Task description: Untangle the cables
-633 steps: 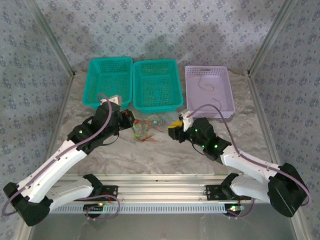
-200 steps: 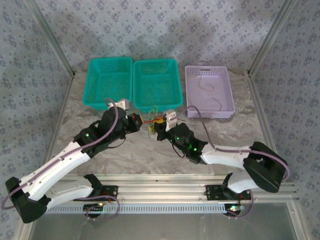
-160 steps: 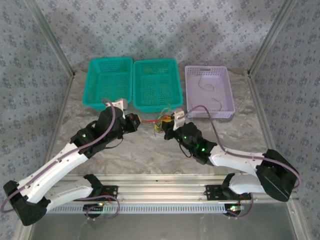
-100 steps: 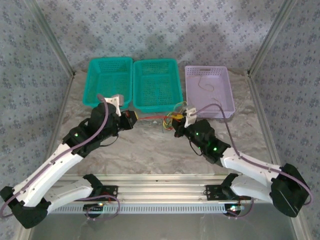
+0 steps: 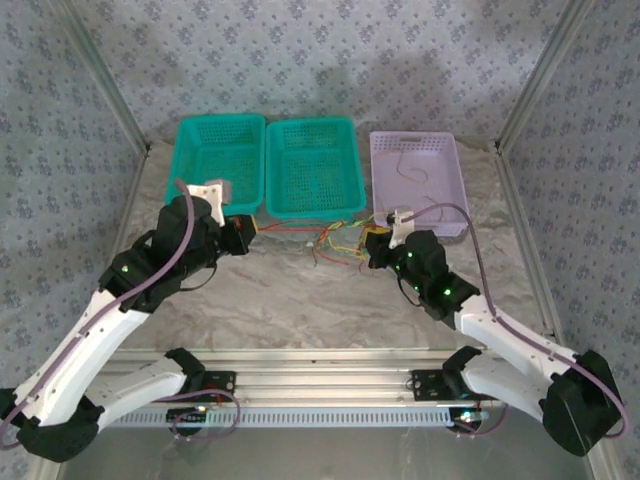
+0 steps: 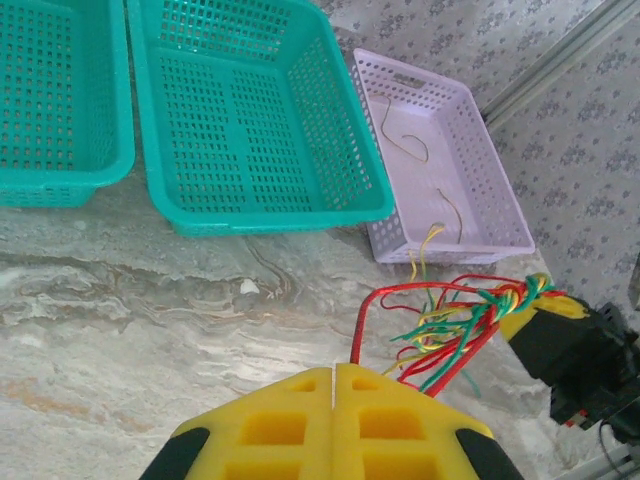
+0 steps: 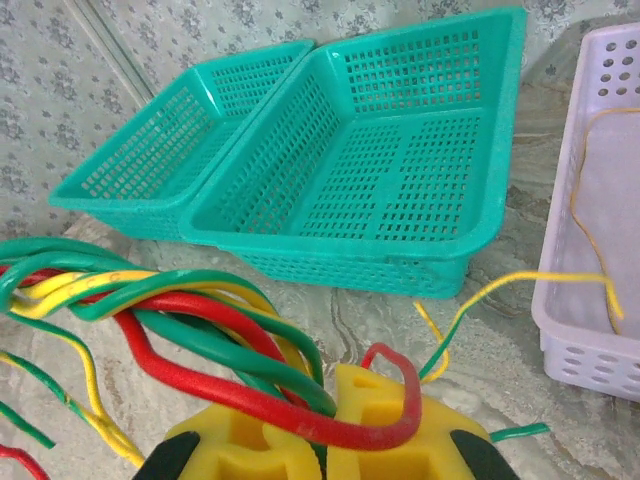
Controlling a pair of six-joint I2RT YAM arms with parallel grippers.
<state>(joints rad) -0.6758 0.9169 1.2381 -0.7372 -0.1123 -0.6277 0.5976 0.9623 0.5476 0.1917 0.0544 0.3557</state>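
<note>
Over the last half second the two grippers have drawn further apart, and the cables (image 5: 325,240) (image 6: 455,325) (image 7: 190,310) now stretch in a wider fan between them above the table (image 5: 300,300). The left gripper (image 5: 250,228) (image 6: 333,375) is pressed fully shut. Its yellow fingers (image 6: 270,430) meet on a single red cable (image 6: 362,325) that runs off to its right into the bunch. Beyond this gripper two teal baskets (image 5: 220,165) (image 5: 310,170) stand side by side. The green, yellow and red strands gather into a knot right at the right gripper (image 5: 372,243) (image 7: 325,400), which is clamped shut on the bunch, with a red loop draped over its fingers (image 7: 380,430). Beyond it and to its right sits a lilac basket (image 5: 455,190) with two thin wires (image 5: 410,170) lying in it.
</note>
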